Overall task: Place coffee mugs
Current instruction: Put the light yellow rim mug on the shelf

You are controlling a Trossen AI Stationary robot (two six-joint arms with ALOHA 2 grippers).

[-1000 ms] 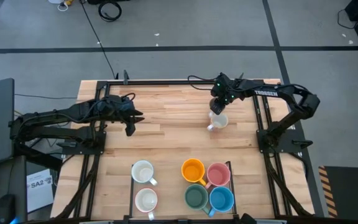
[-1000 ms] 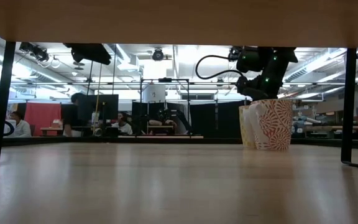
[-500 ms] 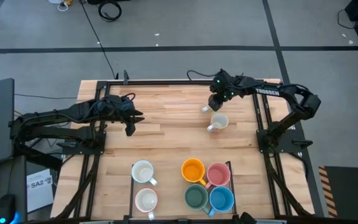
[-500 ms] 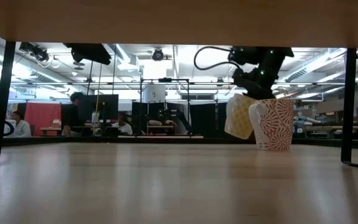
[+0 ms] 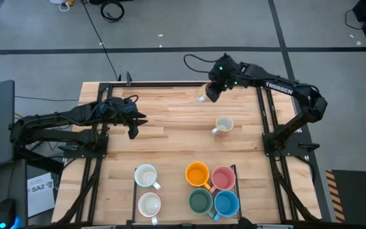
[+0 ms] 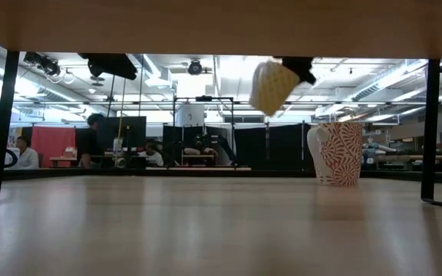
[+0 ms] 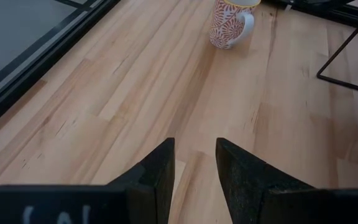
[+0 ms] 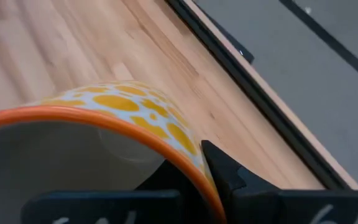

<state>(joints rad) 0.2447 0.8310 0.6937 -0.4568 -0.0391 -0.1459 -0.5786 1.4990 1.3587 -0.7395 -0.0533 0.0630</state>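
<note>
A yellow-dotted mug point(image 6: 273, 86) hangs tilted in the air, high above the tabletop point(image 6: 206, 230), with the dark right gripper point(image 6: 299, 69) touching its upper right edge. A red-patterned mug point(image 6: 336, 153) stands upright on the tabletop to the right, well apart from the lifted one. Dark frame legs point(image 6: 430, 123) stand at both sides. Beyond, people point(image 6: 26, 155) sit at desks with monitors.
</note>
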